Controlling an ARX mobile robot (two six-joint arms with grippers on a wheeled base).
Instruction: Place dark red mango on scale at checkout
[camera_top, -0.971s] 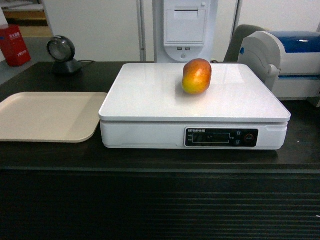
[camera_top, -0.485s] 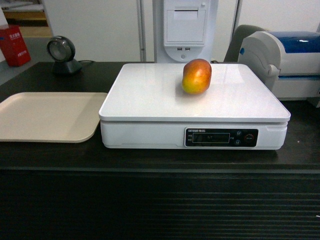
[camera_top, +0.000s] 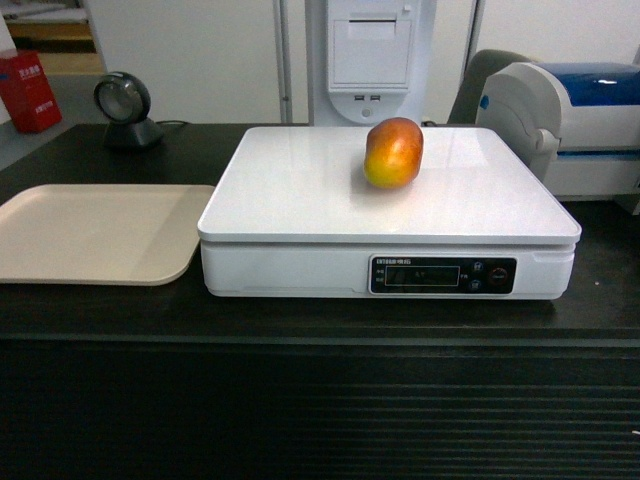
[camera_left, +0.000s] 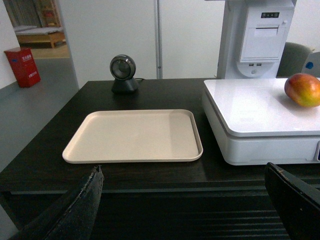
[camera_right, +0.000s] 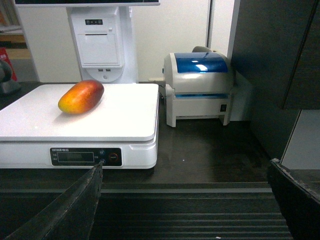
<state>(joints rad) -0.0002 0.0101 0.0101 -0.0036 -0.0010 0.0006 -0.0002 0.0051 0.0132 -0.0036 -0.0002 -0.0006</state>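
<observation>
Checkout (camera_top: 100, 310) bears scale (camera_top: 300, 190); dark red mango (camera_top: 393, 152) mid-platter, rearward

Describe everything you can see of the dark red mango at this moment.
The dark red mango is an oval, smooth-skinned fruit, deep red along the top and shading to orange-yellow lower down. It lies on its side on the glossy white platter of the scale, toward the back and slightly right of centre in the head view. Only the platter touches it; no gripper is near it.

The mango (camera_top: 394, 152) has smooth skin, the scale (camera_top: 390, 215) a glossy white plastic top, the tray (camera_top: 95, 232) matt beige plastic, the counter (camera_top: 300, 320) dark woodgrain.
</observation>
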